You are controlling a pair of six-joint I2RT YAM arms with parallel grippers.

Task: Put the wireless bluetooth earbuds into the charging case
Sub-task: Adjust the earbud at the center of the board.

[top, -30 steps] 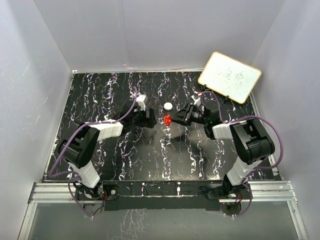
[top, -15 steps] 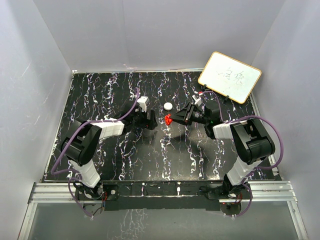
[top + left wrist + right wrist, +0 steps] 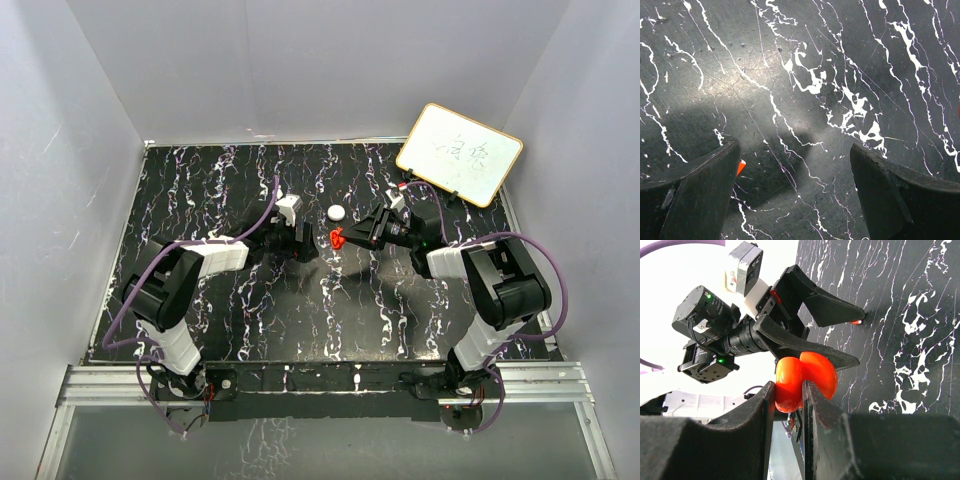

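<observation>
One red earbud [image 3: 741, 167] shows as a small orange-red bit at the inner edge of one finger of the left gripper [image 3: 795, 155], close to its tip. I cannot tell whether it sticks to the finger or lies on the desk [image 3: 250, 300] beside it. The left jaws stand wide apart, with nothing between them but bare marbled surface. The right wrist view shows the same small spot at the tip of the farther left finger.

Just beside it, toward the right arm, the red charging case [image 3: 815, 372] is pinched between the closed jaws of the right gripper [image 3: 789, 390]. It shows as two rounded lobes, one on each side of a finger. Its inside faces away from every camera, so what it holds cannot be told. From above, the case lies between the two grippers near the middle of the desk.

A white round disc [image 3: 336, 212] rests on the desk just behind the case, apart from both grippers. A whiteboard [image 3: 459, 153] leans at the far right corner.

Since a second ago the left gripper has moved a little toward the case; the right gripper and the case are where they were.
</observation>
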